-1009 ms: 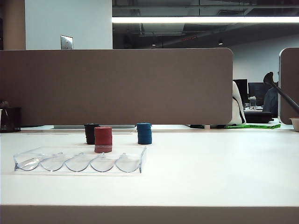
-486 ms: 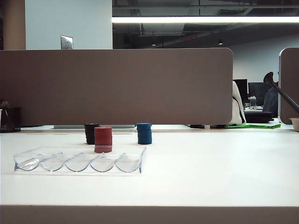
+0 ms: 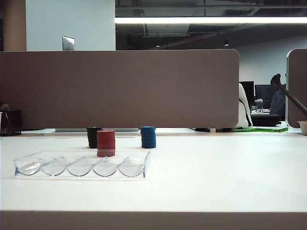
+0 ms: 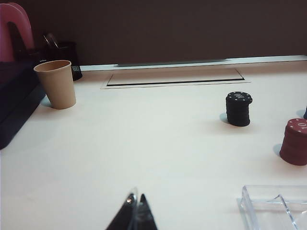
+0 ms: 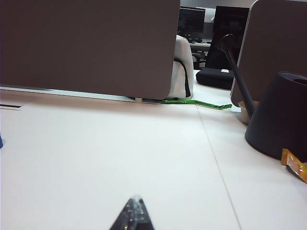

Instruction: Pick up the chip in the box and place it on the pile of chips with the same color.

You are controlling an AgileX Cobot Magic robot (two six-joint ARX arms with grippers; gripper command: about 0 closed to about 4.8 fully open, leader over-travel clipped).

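No chip is showing in the box (image 3: 81, 165), whose clear grooves are lying near the bench's (image 3: 216, 177) front edge. Just behind the box the red pile (image 3: 106, 143) is standing, with the black pile (image 3: 93, 137) close behind it and the blue pile (image 3: 147, 136) off to the box's far end. The left pincer (image 4: 136, 201) is hovering closed, beside the box's corner. The right pincer (image 5: 134, 205) is sitting closed, well apart from the box.
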